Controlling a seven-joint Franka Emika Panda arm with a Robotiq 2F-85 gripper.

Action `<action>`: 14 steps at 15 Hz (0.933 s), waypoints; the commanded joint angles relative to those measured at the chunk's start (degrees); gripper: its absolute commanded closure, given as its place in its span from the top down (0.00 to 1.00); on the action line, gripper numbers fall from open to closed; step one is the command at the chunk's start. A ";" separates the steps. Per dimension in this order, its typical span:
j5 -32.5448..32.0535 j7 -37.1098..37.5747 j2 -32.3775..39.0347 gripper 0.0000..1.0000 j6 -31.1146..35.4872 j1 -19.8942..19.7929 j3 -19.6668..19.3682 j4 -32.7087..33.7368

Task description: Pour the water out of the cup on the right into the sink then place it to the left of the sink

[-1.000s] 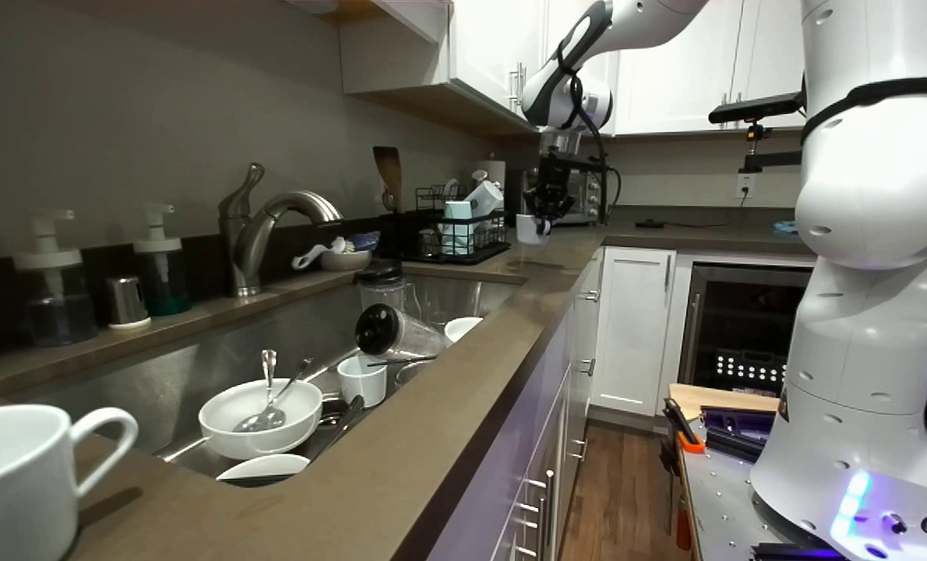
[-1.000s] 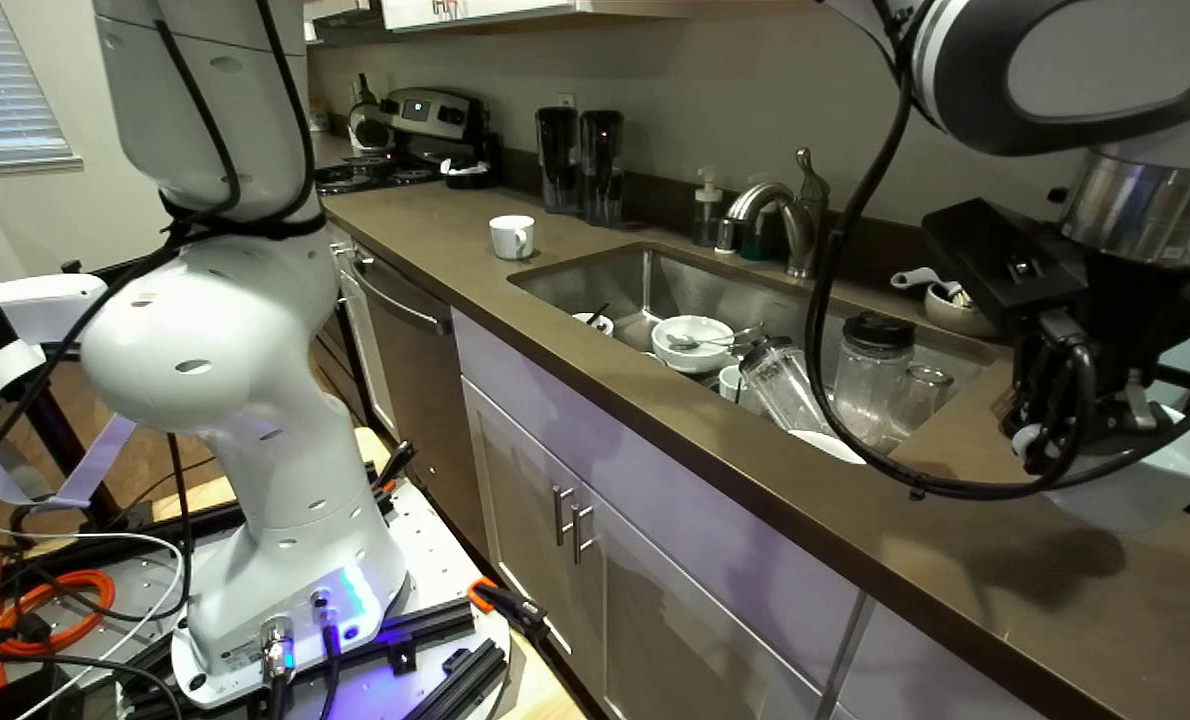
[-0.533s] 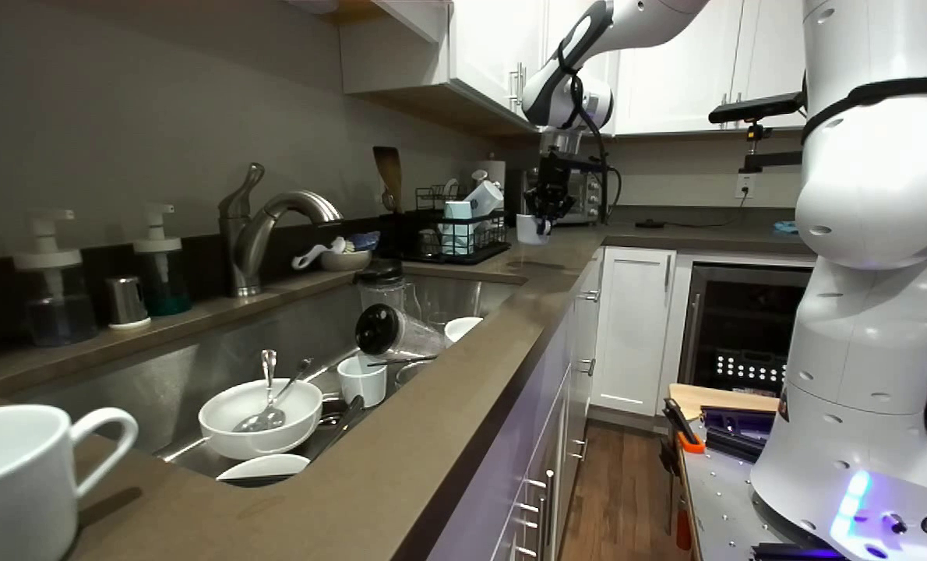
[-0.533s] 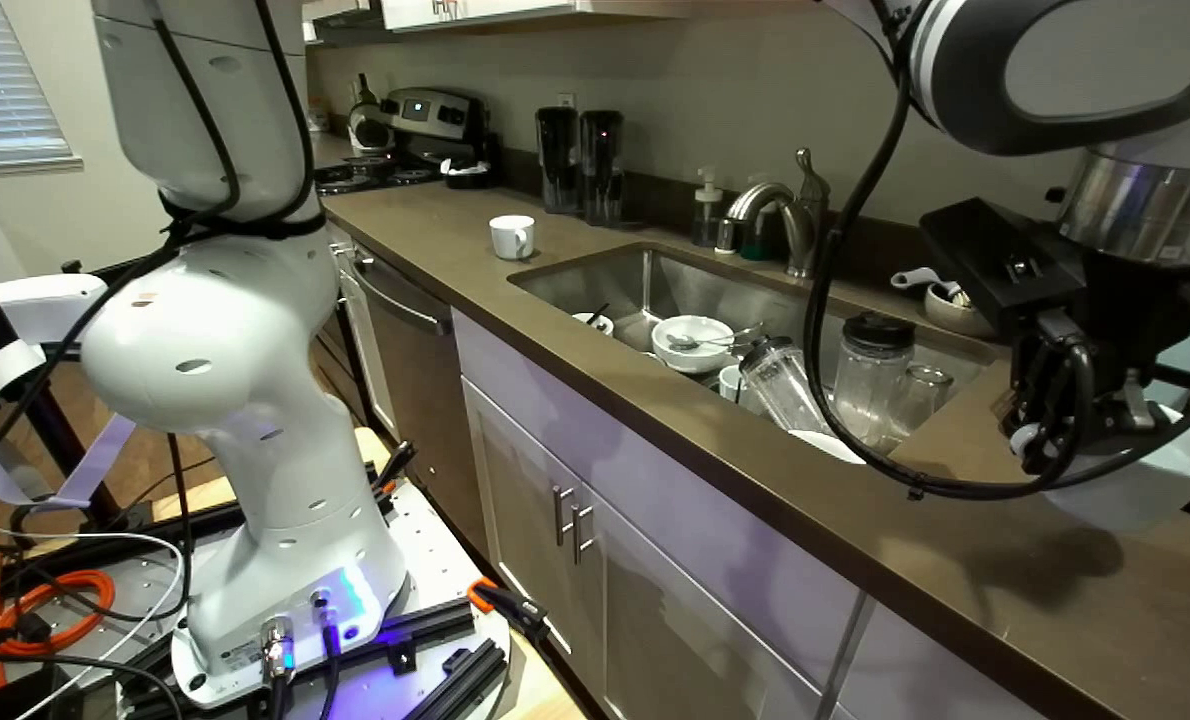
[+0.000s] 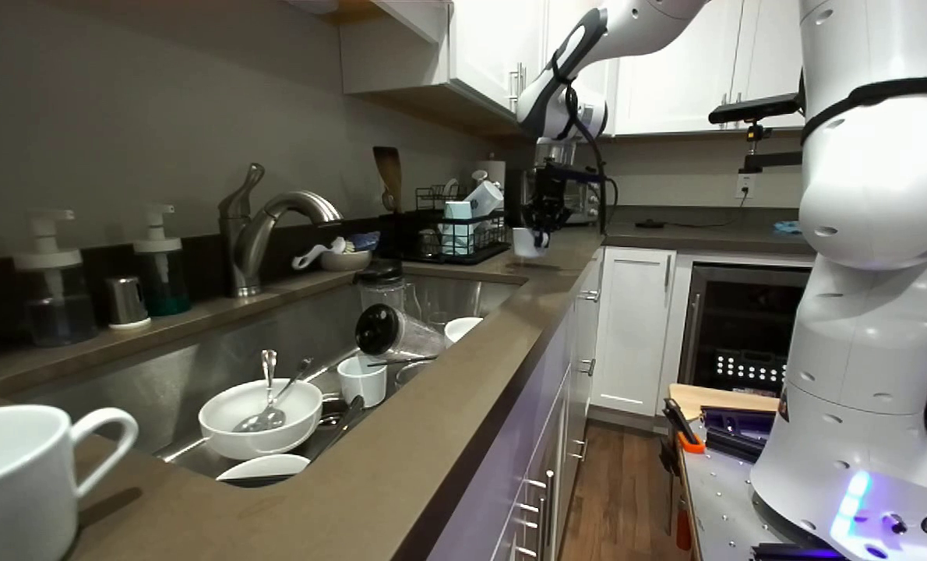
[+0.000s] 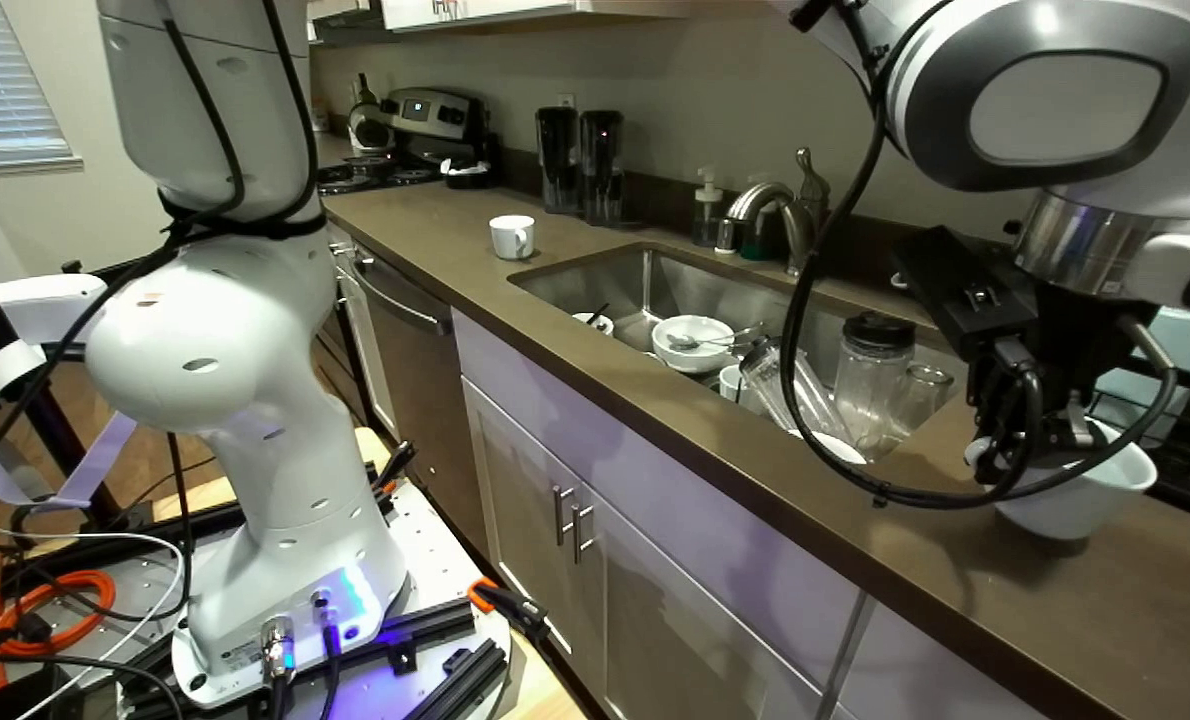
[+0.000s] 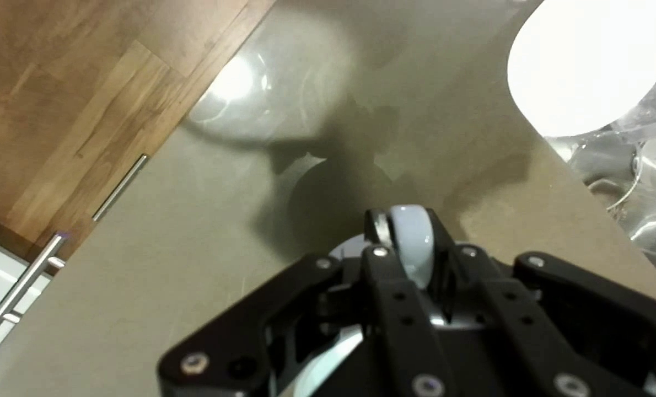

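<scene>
- Your jaws pinch the white mug (image 6: 1080,508) by its handle (image 7: 414,242), likely to leave it free to tip
- In an exterior view it hangs lower right, mouth up above the worktop (image 6: 1135,610), presumably to hold any water in
- The sink (image 6: 700,290), mid-frame, seems your next stop, then its left side, where a second mug (image 6: 508,238) stands

Wrist view, cup (image 7: 412,242) mostly hidden behind fingers (image 7: 402,309); white dish (image 7: 590,66), cut off above
</scene>
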 commanded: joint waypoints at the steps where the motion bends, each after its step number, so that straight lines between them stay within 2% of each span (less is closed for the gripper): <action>1: -1.26 -3.76 -3.12 0.05 0.40 1.66 -0.39 -3.14; 14: -2.00 -22.09 -12.55 0.05 0.08 7.05 1.14 -13.32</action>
